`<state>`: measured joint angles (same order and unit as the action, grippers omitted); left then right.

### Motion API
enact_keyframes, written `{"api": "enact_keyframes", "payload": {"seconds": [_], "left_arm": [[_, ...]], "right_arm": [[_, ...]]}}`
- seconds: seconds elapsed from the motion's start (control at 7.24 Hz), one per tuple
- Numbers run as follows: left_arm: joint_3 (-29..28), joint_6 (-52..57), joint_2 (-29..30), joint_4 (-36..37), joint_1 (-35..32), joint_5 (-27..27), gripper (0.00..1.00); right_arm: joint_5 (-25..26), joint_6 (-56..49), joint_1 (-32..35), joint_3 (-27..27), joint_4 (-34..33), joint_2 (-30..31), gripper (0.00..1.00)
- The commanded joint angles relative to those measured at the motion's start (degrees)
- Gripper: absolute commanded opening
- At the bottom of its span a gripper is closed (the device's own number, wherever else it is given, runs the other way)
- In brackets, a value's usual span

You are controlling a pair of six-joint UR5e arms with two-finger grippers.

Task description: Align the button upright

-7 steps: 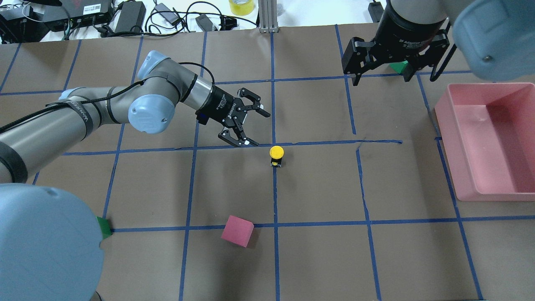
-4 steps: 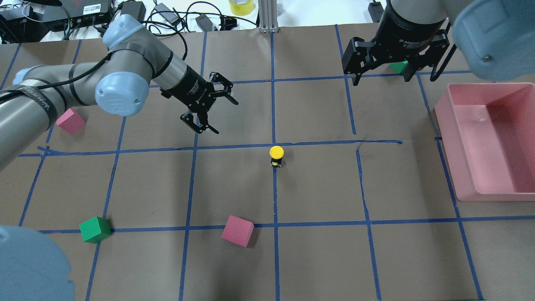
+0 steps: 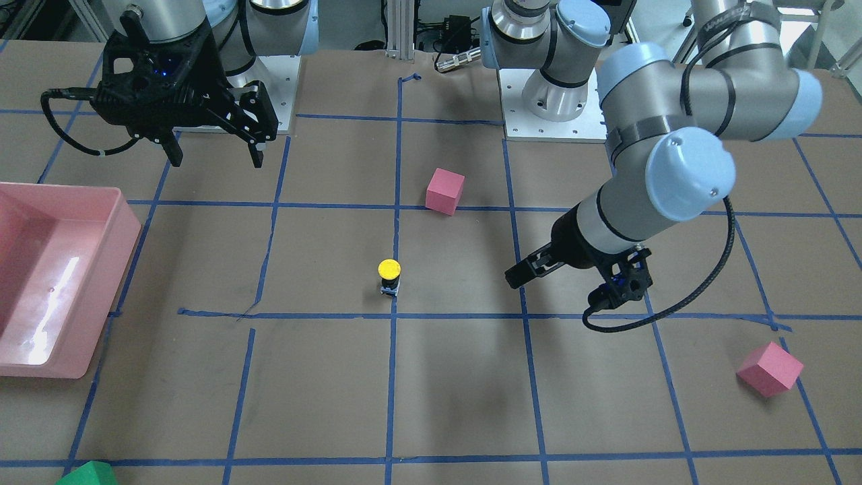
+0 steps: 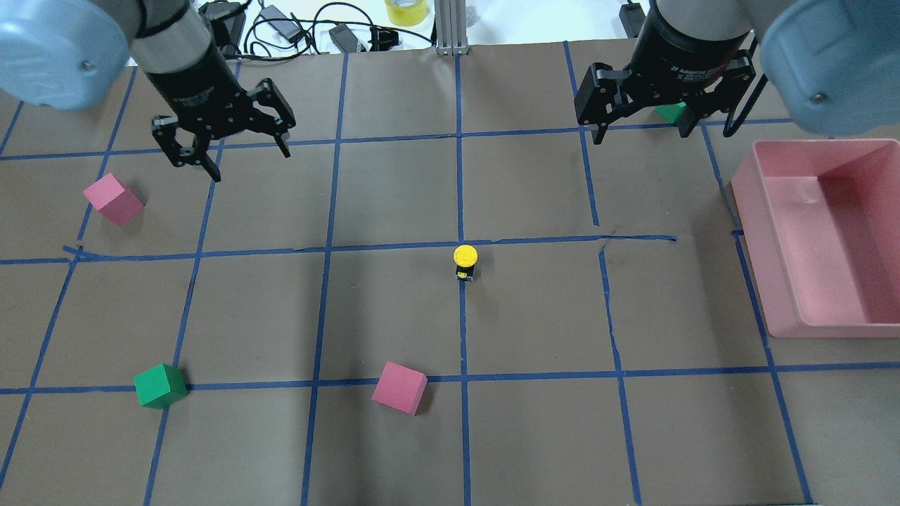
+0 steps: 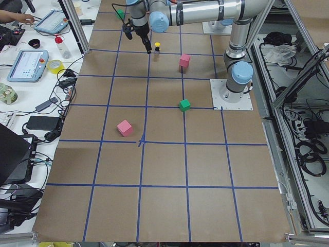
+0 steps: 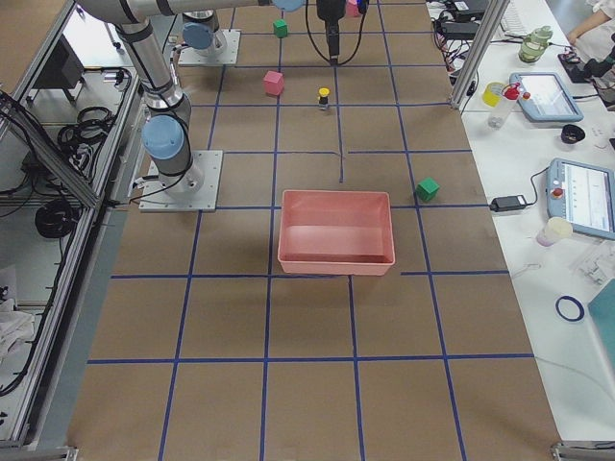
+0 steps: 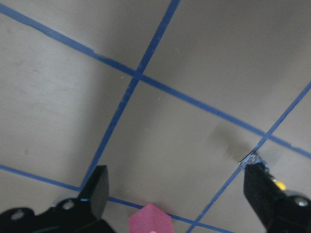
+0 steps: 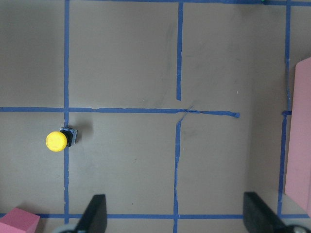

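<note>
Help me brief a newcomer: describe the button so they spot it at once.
On the brown table with the blue tape grid, look near the middle, away from the pink bin. The button stands there on a tape line, smaller than the nearest pink cube and green cube, and alone has a round yellow cap.

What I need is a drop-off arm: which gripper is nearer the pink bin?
Right. The right gripper hangs between the button and the pink bin; the left gripper is on the button's other side, farther off.
</note>
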<state>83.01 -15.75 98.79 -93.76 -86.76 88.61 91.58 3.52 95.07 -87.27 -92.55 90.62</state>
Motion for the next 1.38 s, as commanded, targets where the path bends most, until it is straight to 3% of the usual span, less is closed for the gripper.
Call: {"api": "enact_keyframes", "payload": {"seconds": [0.0,0.55,1.24], "left_arm": [[-1.8,3.8,-5.7,-4.0,0.0,2.1,1.0],[1.9,9.1,-8.1,0.6,-0.3,1.2,1.0],[4.6,10.5,-10.4,0.4,-1.7,0.9,1.0]], "right_arm": [[0.0,0.0,0.0,0.0,0.0,0.0,1.0],[0.0,0.0,0.0,0.0,0.0,0.0,1.0],[0.0,0.0,0.0,0.0,0.0,0.0,1.0]]}}
